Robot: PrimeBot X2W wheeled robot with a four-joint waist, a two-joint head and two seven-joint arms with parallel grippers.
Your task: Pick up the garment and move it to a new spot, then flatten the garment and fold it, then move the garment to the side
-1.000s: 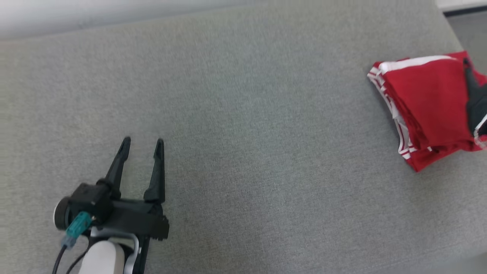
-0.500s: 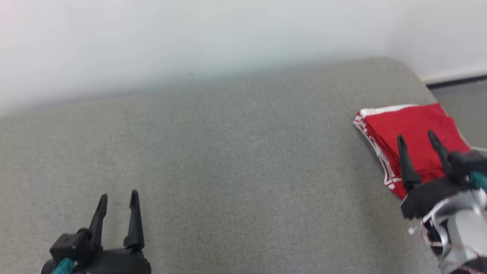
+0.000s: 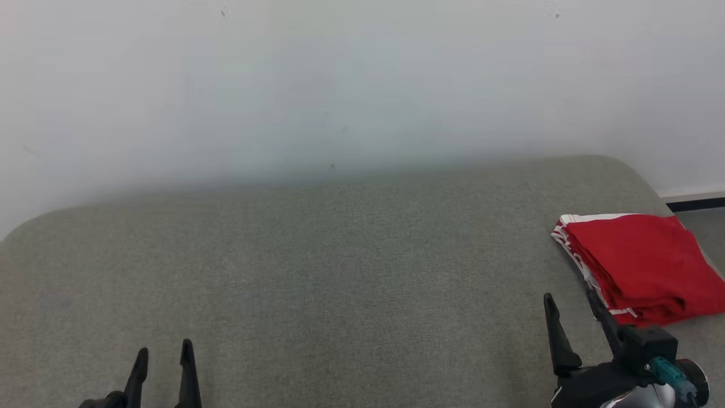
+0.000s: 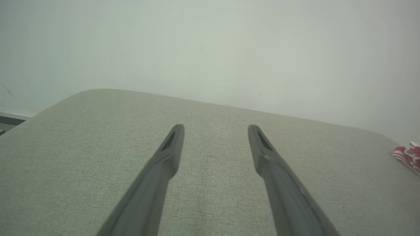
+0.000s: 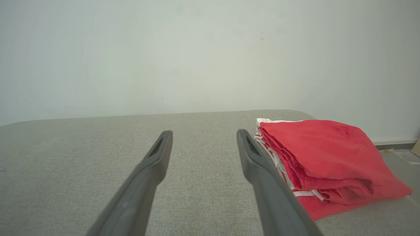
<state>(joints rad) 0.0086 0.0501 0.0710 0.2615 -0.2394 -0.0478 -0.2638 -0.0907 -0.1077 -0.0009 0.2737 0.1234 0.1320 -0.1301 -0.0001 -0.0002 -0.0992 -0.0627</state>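
Observation:
The garment [image 3: 643, 265] is red with white stripes and lies folded into a thick rectangle at the right end of the grey cushion [image 3: 340, 272]. In the right wrist view the garment [image 5: 321, 157] rests just right of my right finger. My right gripper [image 3: 571, 303] stands open and empty at the lower right, a little in front of and left of the fold. At the bottom left my left gripper [image 3: 163, 350] is open with nothing in it, over bare cushion. A sliver of the garment [image 4: 408, 155] shows at the right edge of the left wrist view.
A pale wall [image 3: 340, 85] rises behind the cushion. The cushion's rounded right corner ends near the garment, with floor and a dark baseboard [image 3: 694, 203] beyond it. Wide bare fabric lies between the two grippers.
The head camera has tilted up, so wall now shows. My right gripper has come back off the garment and now stands in front of it. The left gripper stays open.

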